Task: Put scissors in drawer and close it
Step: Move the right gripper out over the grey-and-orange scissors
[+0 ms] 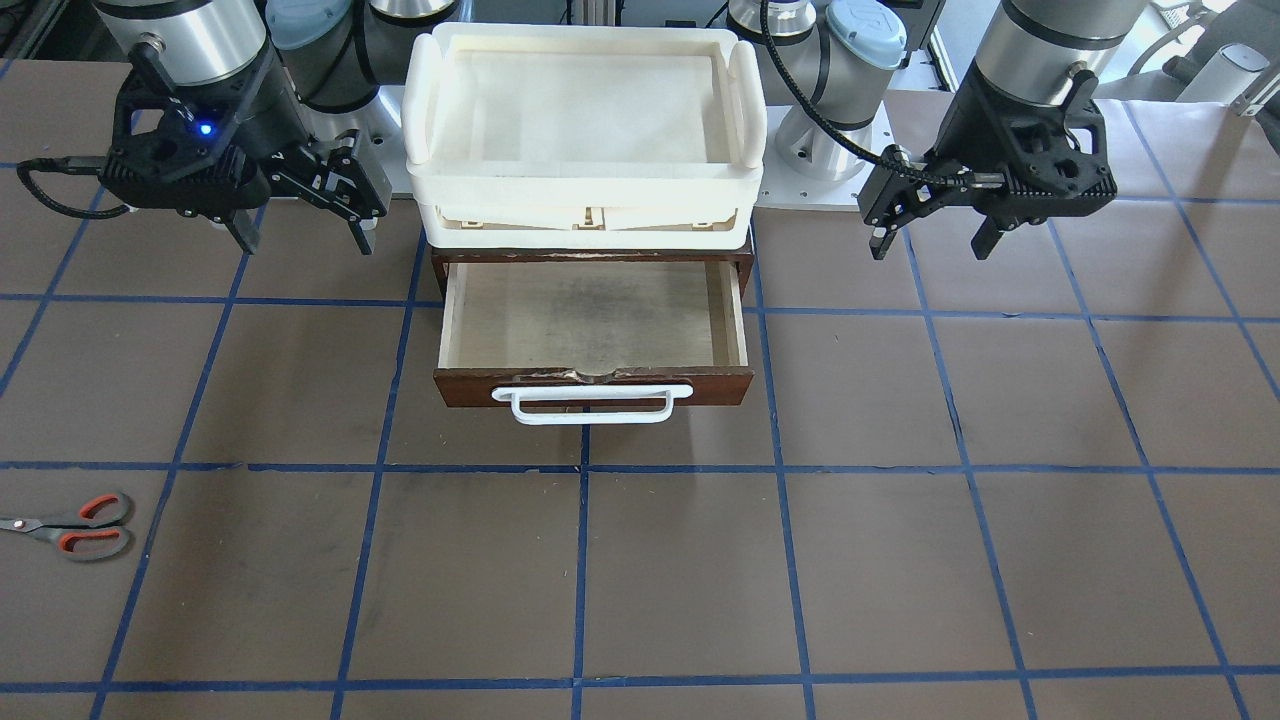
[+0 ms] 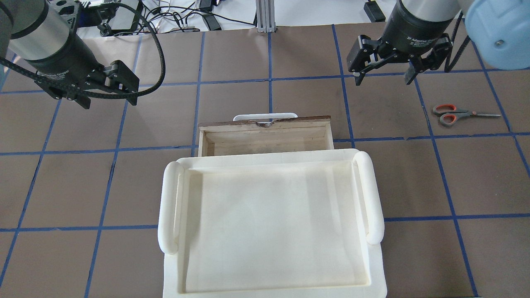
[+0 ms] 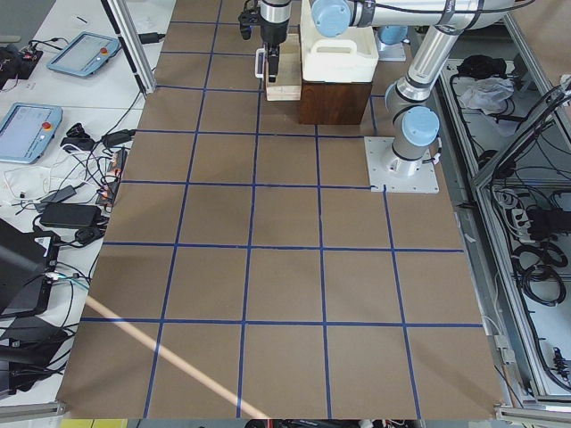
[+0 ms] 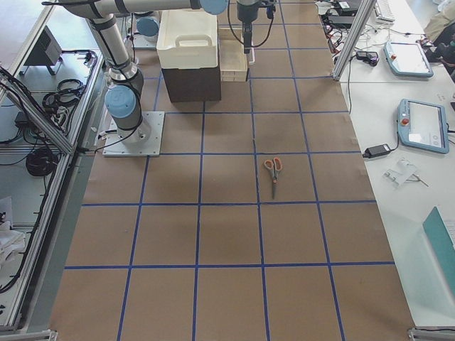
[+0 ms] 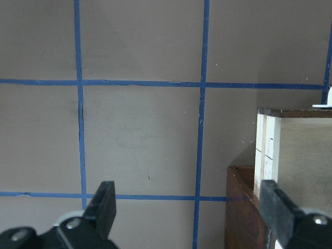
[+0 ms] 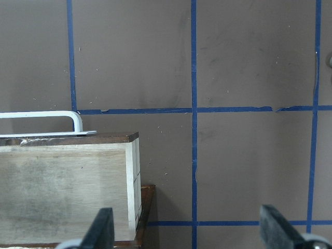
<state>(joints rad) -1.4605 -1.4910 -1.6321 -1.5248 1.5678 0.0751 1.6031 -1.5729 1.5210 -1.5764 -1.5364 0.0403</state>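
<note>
The scissors point(image 2: 459, 114) lie flat on the worktop point(image 2: 290, 49), well apart from the drawer point(image 2: 265, 125), which stands pulled open with nothing in it. In the overhead view they sit at roughly 4 o'clock from the right end effector point(image 2: 383, 79) and at 3 o'clock from the drawer. Their long axis runs 9 to 3 o'clock, with the orange-lined handles toward 9 and the blade tips toward 3.

The right end effector hovers above the worktop, fingers spread wide with nothing between them. The left end effector point(image 2: 108, 101), on the far side of the drawer, is likewise wide open and empty.

The right arm is plainly the nearer, so the pickup looks like its job. Its fingers now open along 9 to 3, parallel to the scissors. Closing across them near the pivot would likely call for about a quarter turn of the wrist.
</note>
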